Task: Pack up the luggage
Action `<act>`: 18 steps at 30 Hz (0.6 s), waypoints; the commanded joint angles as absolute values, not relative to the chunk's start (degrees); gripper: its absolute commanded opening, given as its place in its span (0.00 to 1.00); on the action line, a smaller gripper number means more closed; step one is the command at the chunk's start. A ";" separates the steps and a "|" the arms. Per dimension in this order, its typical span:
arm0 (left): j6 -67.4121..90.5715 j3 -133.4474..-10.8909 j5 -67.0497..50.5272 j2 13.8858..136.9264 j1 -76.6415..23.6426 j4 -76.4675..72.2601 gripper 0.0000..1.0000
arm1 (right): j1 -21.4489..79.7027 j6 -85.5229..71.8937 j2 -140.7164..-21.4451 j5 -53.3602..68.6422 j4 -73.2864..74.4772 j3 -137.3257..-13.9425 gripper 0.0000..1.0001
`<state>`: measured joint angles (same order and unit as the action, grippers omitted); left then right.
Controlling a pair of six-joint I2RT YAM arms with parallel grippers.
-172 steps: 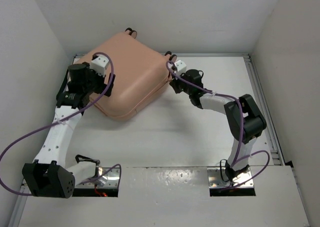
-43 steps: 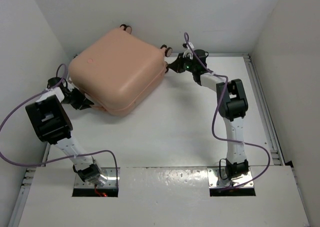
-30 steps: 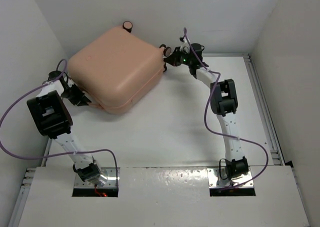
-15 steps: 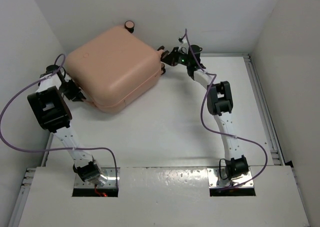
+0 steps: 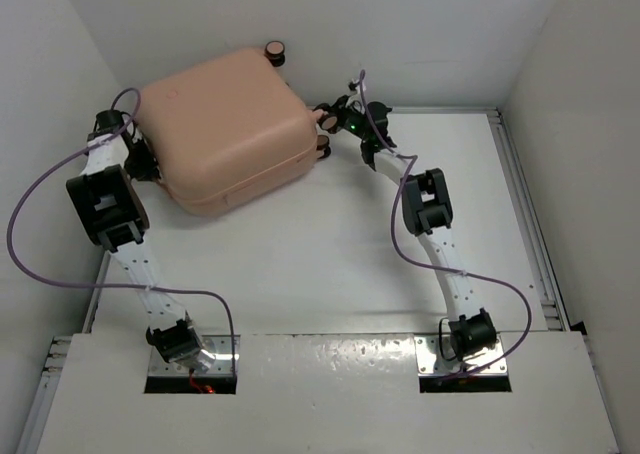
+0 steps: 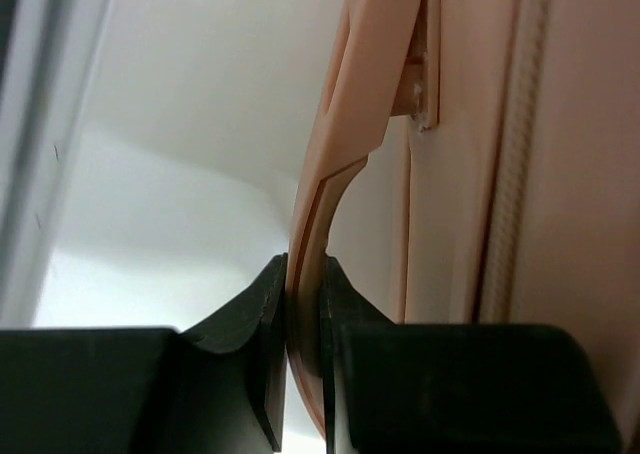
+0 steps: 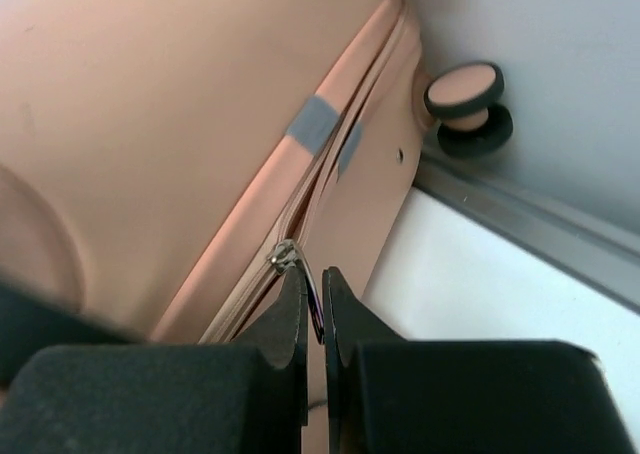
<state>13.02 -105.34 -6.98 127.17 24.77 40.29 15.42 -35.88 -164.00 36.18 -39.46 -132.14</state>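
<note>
Two pincers clamped. Large salmon-pink hard-shell suitcase (image 5: 225, 124) at 11 o'clock on white table (image 5: 330, 264), close to rear and left walls. Left gripper (image 6: 303, 309) pinches curved pink handle (image 6: 345, 124). Right gripper (image 7: 314, 309) pinches metal zipper pull (image 7: 288, 257) at suitcase's 3 o'clock edge. Grey tape patches (image 7: 312, 120) on zip seam. Pink wheel (image 7: 466, 86) near grey rail (image 7: 520, 214).

White table (image 5: 330, 264); grey rail (image 5: 528, 209) along its right edge; white walls (image 5: 400, 34) around.

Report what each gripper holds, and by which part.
The left gripper clamps the luggage by its curved handle; the right gripper pinches the luggage's zipper pull at the seam.
</note>
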 commanded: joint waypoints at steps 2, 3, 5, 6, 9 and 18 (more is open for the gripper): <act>5.19 -105.91 -5.89 134.20 20.65 23.03 0.00 | 9.49 -30.50 -168.05 3.34 -42.71 -132.98 0.00; 4.66 -107.13 -5.89 134.21 19.96 23.03 0.00 | 9.67 -30.06 -168.13 3.25 -43.32 -132.80 0.00; 4.66 -108.45 -6.50 135.61 19.25 22.42 0.00 | 10.02 -29.71 -168.48 2.90 -45.17 -132.71 0.00; 4.66 -109.33 -6.50 136.22 18.46 22.41 0.00 | 10.19 -29.27 -168.83 3.16 -45.78 -132.89 0.00; 4.66 -113.99 -6.50 139.56 17.06 21.36 0.00 | 10.20 -27.52 -169.37 1.59 -46.58 -132.89 0.00; -4.65 -124.46 -7.47 144.41 10.38 22.15 0.00 | 10.55 -26.10 -171.48 -5.45 -47.46 -134.65 0.00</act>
<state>7.03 -124.29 -2.59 138.02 21.91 45.78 18.68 -32.42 -168.99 21.34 -52.14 -133.25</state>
